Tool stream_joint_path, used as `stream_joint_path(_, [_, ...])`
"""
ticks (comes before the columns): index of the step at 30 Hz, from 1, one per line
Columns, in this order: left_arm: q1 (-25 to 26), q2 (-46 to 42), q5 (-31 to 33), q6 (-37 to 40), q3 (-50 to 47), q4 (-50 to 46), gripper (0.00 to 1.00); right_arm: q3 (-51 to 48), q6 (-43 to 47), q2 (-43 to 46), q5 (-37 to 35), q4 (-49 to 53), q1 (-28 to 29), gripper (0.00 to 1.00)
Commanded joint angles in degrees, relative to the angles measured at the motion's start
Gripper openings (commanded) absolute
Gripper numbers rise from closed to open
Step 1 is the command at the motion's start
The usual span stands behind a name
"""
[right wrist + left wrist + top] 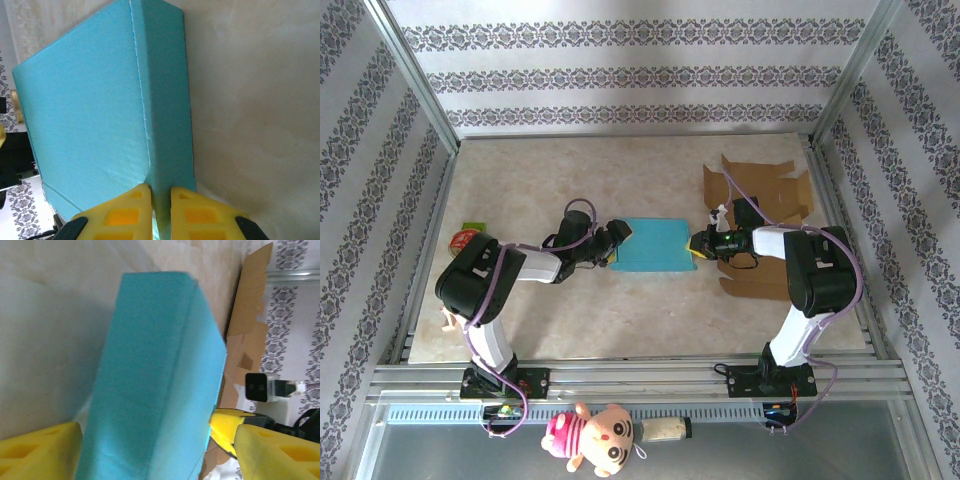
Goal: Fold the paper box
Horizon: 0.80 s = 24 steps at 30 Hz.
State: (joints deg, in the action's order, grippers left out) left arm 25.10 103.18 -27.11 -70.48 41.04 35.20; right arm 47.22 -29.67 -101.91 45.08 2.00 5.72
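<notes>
The teal paper box lies flat in the middle of the table. My left gripper is at its left end. In the left wrist view the box runs between the two wide-apart yellow fingers of my open left gripper, with a gap on the right side. My right gripper is at the box's right end. In the right wrist view the right gripper is shut on a thin upright edge of the box, pinching the teal wall between its pads.
Brown cardboard pieces lie at the back right, and another lies under the right arm. A small red and green object sits by the left frame rail. A plush toy lies below the table's front edge.
</notes>
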Motion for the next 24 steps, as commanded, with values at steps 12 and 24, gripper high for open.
stream_joint_path(12, [2.49, 0.68, 2.59, -9.75, 1.23, 8.19, 0.50, 0.05, -1.55, 0.03, -2.89, 1.52, 0.04, 0.16])
stream_joint_path(24, [2.50, -11.09, 10.13, -11.49, 1.82, -11.26, 0.43, -1.10, 4.78, 26.83, -28.64, 3.33, 10.52, 0.70])
